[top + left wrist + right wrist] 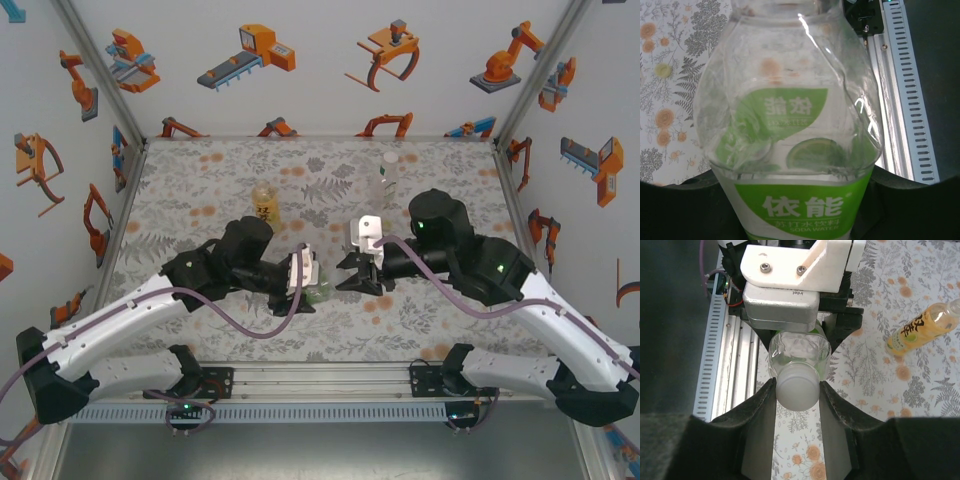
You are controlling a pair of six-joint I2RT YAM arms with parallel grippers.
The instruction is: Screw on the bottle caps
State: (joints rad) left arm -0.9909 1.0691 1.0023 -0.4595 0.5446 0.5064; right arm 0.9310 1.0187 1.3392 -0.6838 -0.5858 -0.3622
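The left tool (308,283) is clamped shut on the body of a clear bottle with a green label (790,100). It holds the bottle up off the counter (200,180), lying sideways, with the neck pointing across at the right tool (797,390).

The whitish cap (796,387) sits on that neck, right between the right tool's two fingers (762,405). The jaws have closed in to about the cap's width. Each dark pad looks pressed against a side of the cap, so the right tool grips the cap and nothing else. The bottle's shoulder shows just beyond the fingertips, with the left tool behind it.

An amber bottle with a yellow label (264,203) stands on the counter beyond the left tool, well apart from it. A tall clear bottle (385,178) stands beyond the right tool, also apart.
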